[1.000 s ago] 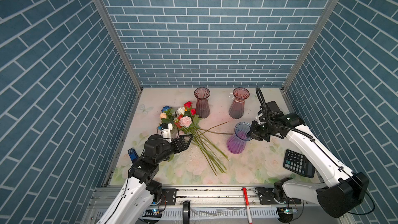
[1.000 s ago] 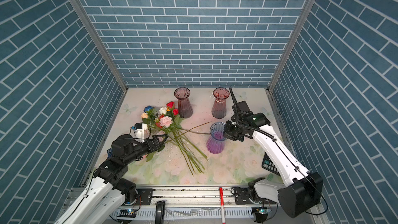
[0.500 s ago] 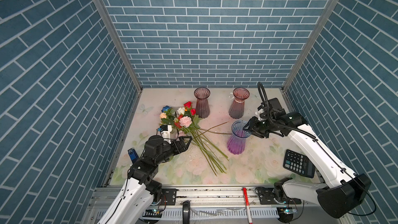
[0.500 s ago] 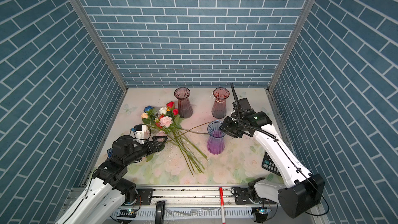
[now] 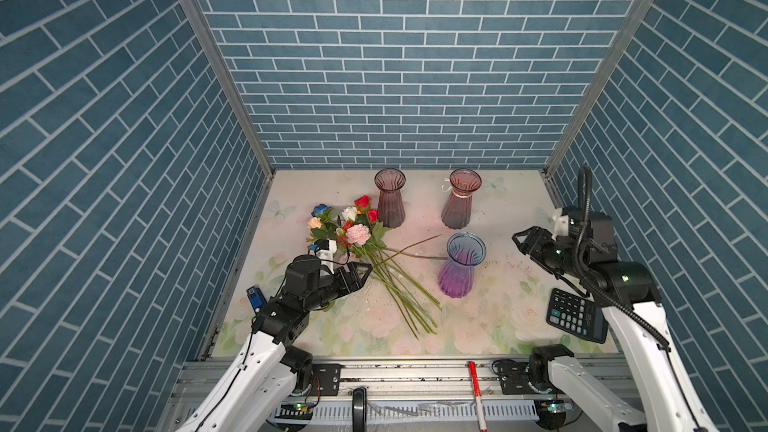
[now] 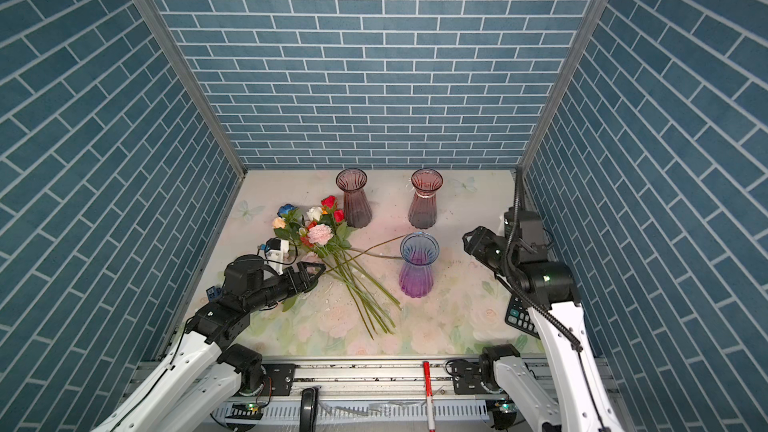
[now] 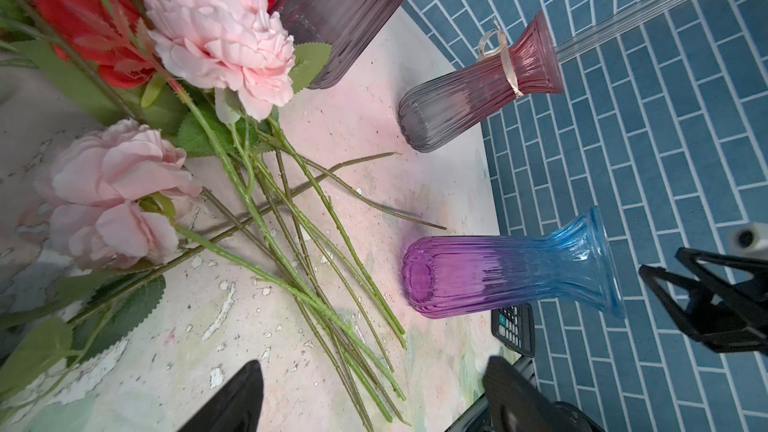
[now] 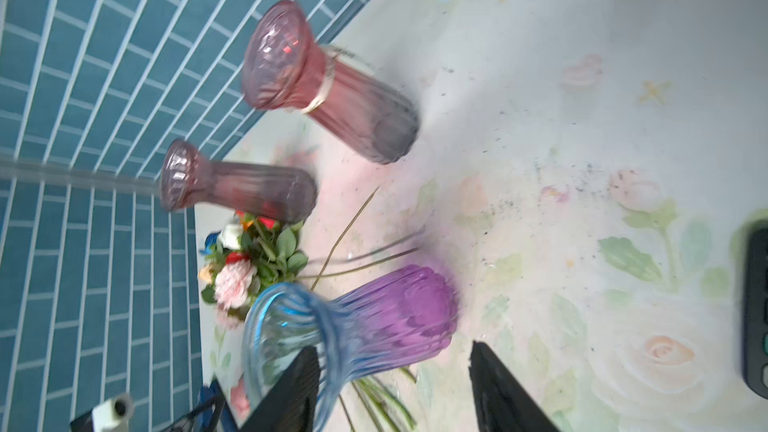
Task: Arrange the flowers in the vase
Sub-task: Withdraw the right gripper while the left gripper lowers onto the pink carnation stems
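Note:
The flowers (image 5: 353, 230) lie in a bunch on the table, blooms red, pink, white, blue and orange, green stems (image 5: 401, 292) fanning toward the front. A blue-to-purple glass vase (image 5: 460, 270) stands upright and empty right of the stems. My left gripper (image 5: 362, 271) is open, well above the table beside the stems just below the blooms. In the left wrist view the stem ends (image 7: 353, 338) lie ahead of its gripper (image 7: 374, 388), ungripped. My right gripper (image 5: 519, 239) is open, clear of the vase on its right. In the right wrist view the vase (image 8: 374, 322) is blurred ahead of that gripper (image 8: 395, 384).
Two pinkish-purple vases (image 5: 390, 201) (image 5: 460, 199) stand at the back, the right one with a ribbon. A black calculator (image 5: 575, 320) lies at the front right under my right arm. A small blue object (image 5: 255, 297) sits by the left wall. A red pen (image 5: 476, 388) lies on the front rail.
My right gripper set the tilted blue-purple vase upright, opened, let it go and drew back to the right. My left gripper stayed beside the stems, jaws slightly narrower.

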`<state>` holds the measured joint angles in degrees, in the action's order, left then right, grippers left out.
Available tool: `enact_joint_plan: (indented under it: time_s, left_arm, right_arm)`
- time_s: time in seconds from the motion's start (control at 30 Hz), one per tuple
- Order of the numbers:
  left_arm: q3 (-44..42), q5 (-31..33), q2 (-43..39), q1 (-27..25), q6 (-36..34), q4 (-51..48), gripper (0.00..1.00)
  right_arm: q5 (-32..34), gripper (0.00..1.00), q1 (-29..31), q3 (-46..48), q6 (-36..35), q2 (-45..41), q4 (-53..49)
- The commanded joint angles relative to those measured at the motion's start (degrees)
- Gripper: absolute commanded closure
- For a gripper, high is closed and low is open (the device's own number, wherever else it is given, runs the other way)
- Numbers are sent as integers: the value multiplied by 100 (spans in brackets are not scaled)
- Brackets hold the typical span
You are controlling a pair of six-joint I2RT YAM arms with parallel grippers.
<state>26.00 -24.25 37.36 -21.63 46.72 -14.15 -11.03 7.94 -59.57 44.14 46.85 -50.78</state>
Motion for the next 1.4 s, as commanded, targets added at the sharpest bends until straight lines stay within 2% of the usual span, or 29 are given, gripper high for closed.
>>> enact_joint_plan:
  time_s: [0.0,0.07,0.2,0.43,0.5,0.67,0.83,0.93,1.1,1.2,1.37]
  left_arm:
    - [-62,147,188,13,97,245,15]
    - [-19,230,253,22,114,154,14]
    - [54,278,153,13,-8,-104,6]
    - [-96,432,-241,24,-62,-270,5]
    - [-113,340,-202,16,-66,-179,1]
    - [-160,33,245,9,-61,348,0]
    - [-105,23,830,10,-110,812,1]
    - [165,-3,1308,5,-260,905,7]
    - [432,-16,2086,1,-113,1257,33]
    - [398,-4,2469,0,116,1544,41]
    - [419,127,2931,-38,292,1740,49]
  right_arm:
    - [-378,40,-415,1168,353,-144,649]
    - [-496,40,-495,1764,517,-167,995]
    - [-175,39,-505,2594,919,-151,1539]
    - [39,39,-513,3796,1102,78,3147]
    - [-137,37,-531,3927,1142,273,3455]
    - [-901,36,-539,4391,1176,714,4708]
    - [-1059,36,-598,4512,1135,700,4937]
    - [-1115,36,-702,4579,1156,668,4959]
    - [-1321,36,-877,4632,1175,925,5192]
    - [-1618,37,-1010,4624,1156,1299,5519]
    - [-2083,38,-1274,4587,1149,2019,5962]
